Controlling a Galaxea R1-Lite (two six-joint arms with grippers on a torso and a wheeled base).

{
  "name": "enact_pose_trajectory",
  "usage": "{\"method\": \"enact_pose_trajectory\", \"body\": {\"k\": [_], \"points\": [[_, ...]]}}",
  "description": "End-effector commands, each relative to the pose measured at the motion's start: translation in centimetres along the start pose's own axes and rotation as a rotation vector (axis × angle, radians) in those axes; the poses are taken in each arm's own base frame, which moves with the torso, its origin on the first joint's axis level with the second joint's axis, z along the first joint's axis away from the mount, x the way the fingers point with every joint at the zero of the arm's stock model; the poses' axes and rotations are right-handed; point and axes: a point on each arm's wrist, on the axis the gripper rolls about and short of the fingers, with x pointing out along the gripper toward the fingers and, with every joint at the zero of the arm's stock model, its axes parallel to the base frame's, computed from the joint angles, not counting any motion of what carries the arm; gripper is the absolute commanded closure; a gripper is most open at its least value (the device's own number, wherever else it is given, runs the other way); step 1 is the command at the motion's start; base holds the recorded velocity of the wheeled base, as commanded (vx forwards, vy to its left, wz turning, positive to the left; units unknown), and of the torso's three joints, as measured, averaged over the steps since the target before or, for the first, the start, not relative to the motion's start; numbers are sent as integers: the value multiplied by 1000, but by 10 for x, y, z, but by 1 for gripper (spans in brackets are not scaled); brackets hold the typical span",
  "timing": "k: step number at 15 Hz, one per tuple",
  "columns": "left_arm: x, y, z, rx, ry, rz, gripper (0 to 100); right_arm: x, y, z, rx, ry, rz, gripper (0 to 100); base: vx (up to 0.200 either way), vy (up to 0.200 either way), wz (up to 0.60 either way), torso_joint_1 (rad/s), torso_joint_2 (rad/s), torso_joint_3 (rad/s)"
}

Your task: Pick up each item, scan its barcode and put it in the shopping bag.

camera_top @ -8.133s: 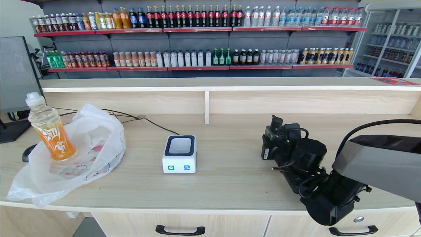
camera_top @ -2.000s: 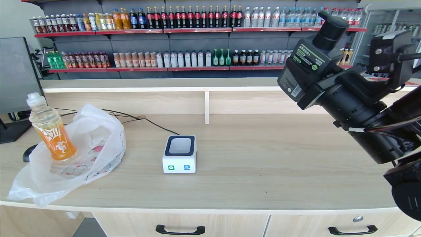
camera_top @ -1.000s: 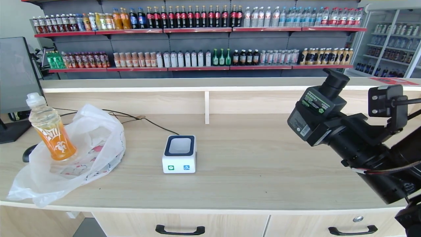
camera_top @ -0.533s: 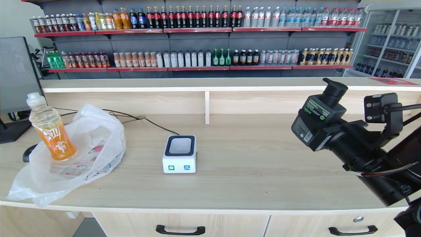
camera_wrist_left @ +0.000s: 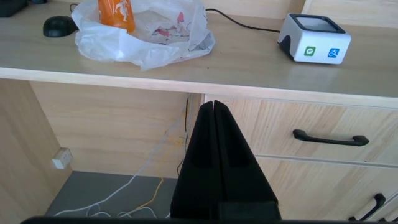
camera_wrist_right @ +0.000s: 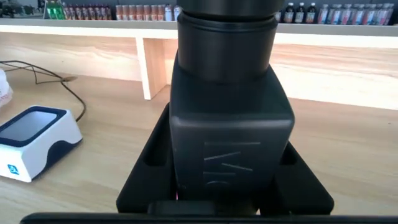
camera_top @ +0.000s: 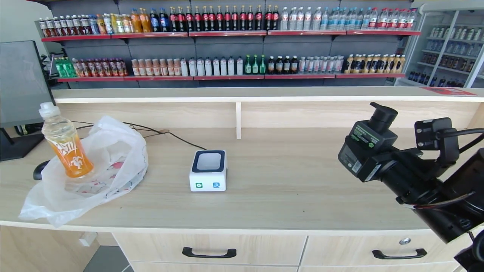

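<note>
With my right gripper clamped on the black bottle, I must next face its barcode to the scanner.

I note a light wood counter with a raised ledge along its far side and a thin upright divider beneath that ledge. At the far left a dark monitor stands on the counter, and a black mouse lies near its base. A black cable trails across the back of the top. Below, drawers carry black handles; the right one has a round lock above it. Behind, red-edged shelves hold rows of bottles, with a glass-door fridge to their right. A red sheet, possibly a mat, lies on the ledge. Loose wires hang under the counter.
</note>
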Motion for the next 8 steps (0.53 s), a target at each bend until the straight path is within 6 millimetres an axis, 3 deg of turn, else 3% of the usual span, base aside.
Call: {"method": "enact_pose_trajectory", "body": {"k": [1, 8], "points": [[0, 0, 0, -3, -2, 0, 100, -1, -1, 0, -1, 2, -2, 100, 0, 200, 0, -22, 2, 2], [0, 0, 0, -12, -2, 2, 100, -2, -2, 1, 5, -2, -7, 100, 0, 200, 0, -1, 2, 2]]}}
